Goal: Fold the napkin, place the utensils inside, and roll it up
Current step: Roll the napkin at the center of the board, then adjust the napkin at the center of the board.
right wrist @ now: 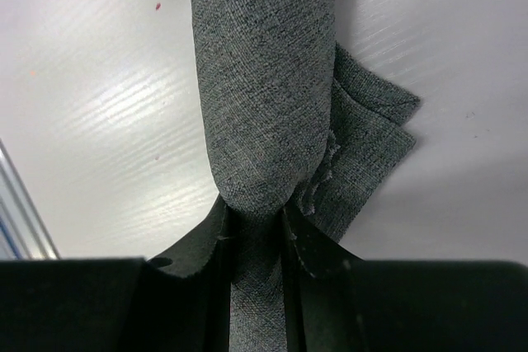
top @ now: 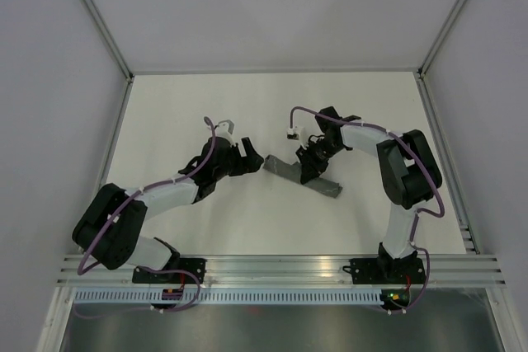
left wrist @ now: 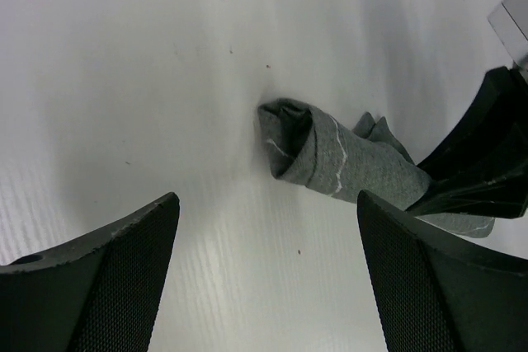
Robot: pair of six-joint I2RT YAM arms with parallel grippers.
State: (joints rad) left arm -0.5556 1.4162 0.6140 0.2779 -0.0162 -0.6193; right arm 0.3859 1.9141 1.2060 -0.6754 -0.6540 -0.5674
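- White desk point(top: 247, 113), its surface finely ribbed (clearest in the wrist views).
- Dark grey napkin point(top: 283, 169), rolled into a tube, lies slantwise near the desk's middle.

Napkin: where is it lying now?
Rolled up, the napkin lies just right of centre in the top view, clamped by the right fingers, its left end facing the open left fingers.
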